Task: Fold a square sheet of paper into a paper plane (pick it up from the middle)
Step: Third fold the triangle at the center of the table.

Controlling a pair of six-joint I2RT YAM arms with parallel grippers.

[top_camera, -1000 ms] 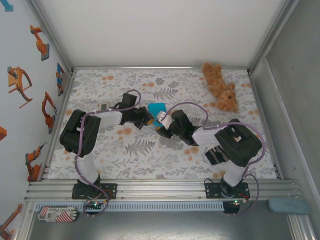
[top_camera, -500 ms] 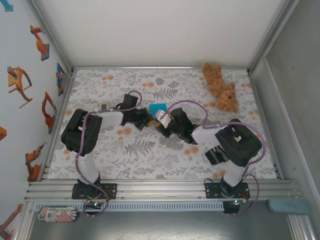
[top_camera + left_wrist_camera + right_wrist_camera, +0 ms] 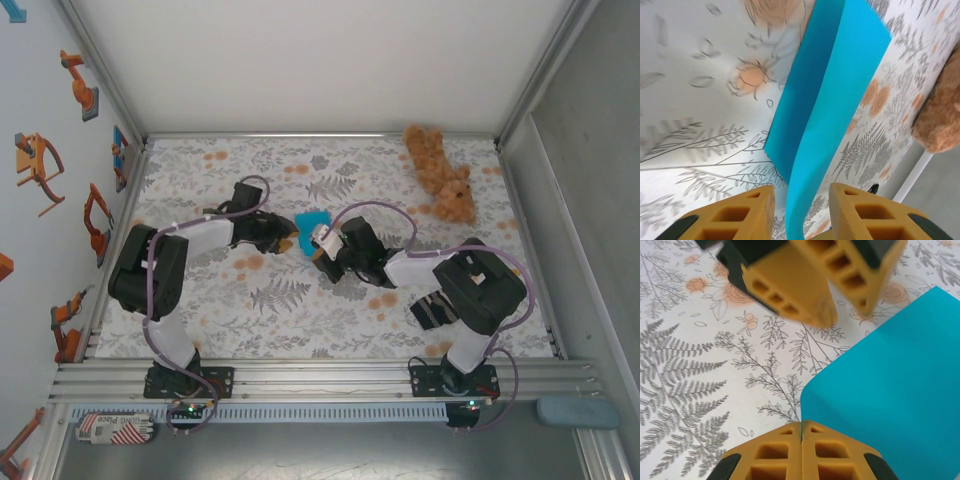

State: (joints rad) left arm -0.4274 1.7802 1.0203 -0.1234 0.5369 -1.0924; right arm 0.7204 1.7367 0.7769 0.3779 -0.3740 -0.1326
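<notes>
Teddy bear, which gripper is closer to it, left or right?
Right. The right gripper is at the blue paper mid-table, left of the teddy bear; the left gripper faces it from farther left.

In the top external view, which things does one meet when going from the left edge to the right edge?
Wall stickers → left arm → square sheet of paper → teddy bear. The right arm is left out: it overlaps the paper and the bear.

Bright, even, diffuse light; shadows faint. Left wrist view: square sheet of paper (image 3: 830,100) sharp, teddy bear (image 3: 940,115) out of focus. Right wrist view: left gripper (image 3: 845,312) blurred.
</notes>
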